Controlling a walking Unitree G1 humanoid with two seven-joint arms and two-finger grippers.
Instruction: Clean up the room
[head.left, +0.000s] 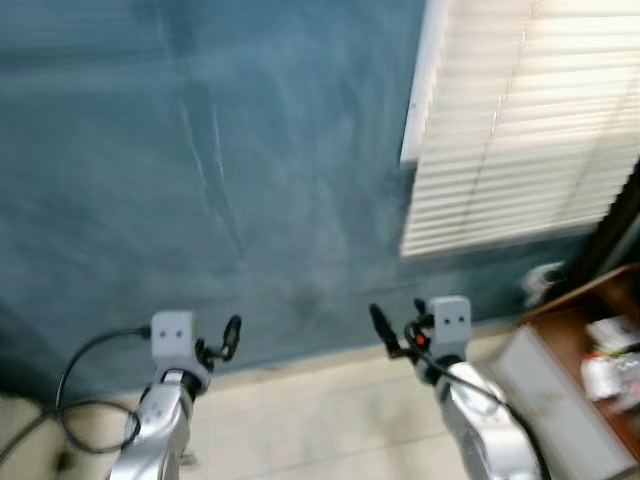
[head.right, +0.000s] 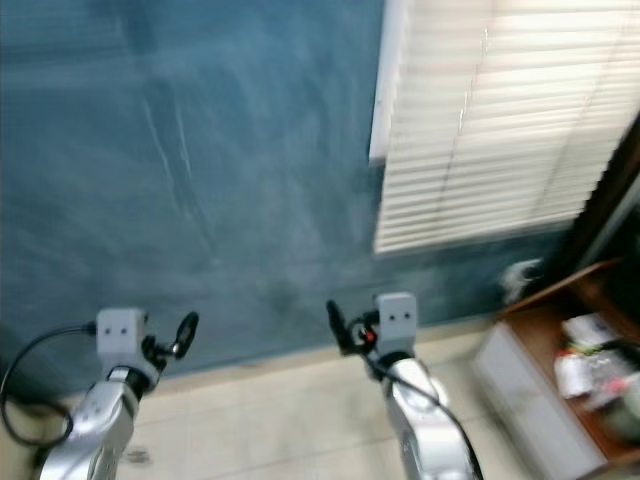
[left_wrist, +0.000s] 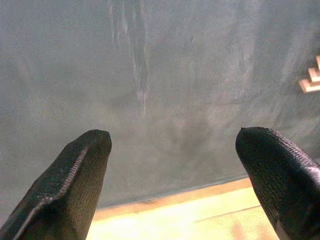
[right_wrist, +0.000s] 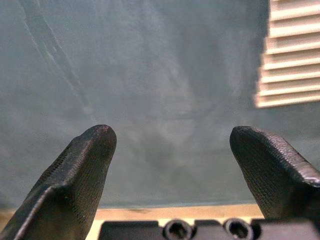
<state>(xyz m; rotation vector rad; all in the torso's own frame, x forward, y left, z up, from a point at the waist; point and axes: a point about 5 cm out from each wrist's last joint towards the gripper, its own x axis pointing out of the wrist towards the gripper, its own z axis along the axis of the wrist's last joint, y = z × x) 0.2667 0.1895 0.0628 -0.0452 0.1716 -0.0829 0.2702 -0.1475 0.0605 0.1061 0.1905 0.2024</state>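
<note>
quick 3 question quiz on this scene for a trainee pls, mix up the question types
1. True or false: the left gripper holds a cloth.
2. What hangs on the blue wall at the robot's right? A) window blinds B) mirror C) clock
3. Fill in: the right gripper is ____, with nothing between its fingers.

Key: 1 false, it is open and empty. 2 A, the window blinds. 3 open.

No text, label or number can be read on anything in these blurred views.
</note>
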